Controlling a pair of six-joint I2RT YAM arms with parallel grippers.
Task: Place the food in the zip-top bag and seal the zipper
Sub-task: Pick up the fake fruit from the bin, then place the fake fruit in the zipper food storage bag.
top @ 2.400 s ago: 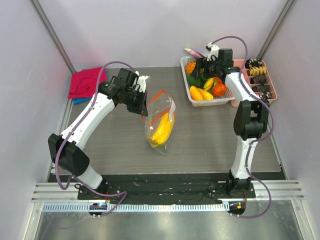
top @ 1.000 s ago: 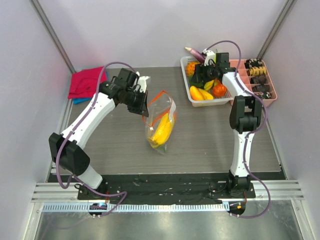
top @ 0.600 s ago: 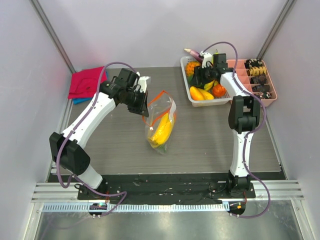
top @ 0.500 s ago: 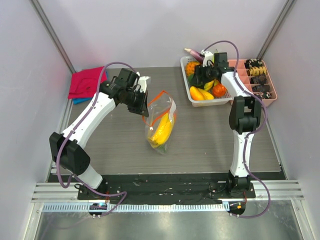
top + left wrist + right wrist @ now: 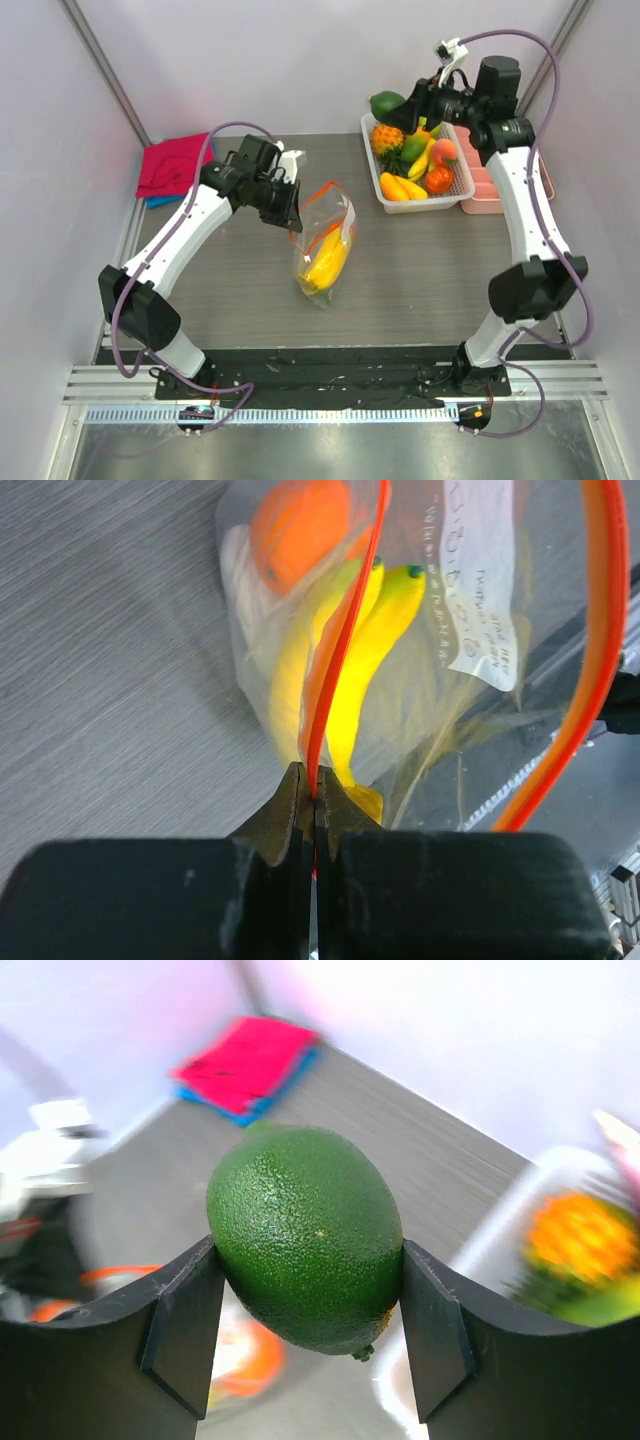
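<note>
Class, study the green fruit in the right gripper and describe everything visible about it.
The green fruit is an oval, dark green, plastic-looking piece with finely pebbled, slightly glossy skin and a tiny stem nub underneath. The right gripper clamps its sides between two black fingers, holding it in the air near the far-left corner of the white basket.

Pale lilac walls (image 5: 300, 60) enclose a grey woodgrain table (image 5: 420, 270).

The zip-top bag (image 5: 322, 250) stands in the middle of the table (image 5: 420, 270) with a banana (image 5: 325, 262) inside it. Its zipper (image 5: 313, 750) is pinched by the left gripper (image 5: 292, 208) on the bag's left side. A basket (image 5: 420, 207) of food sits at the far right with a tray (image 5: 482, 203) just right of it, a folded cloth (image 5: 170, 165) lies at the far left, and the right gripper (image 5: 398, 110) holds a fruit (image 5: 385, 102) above the basket's far-left corner.
</note>
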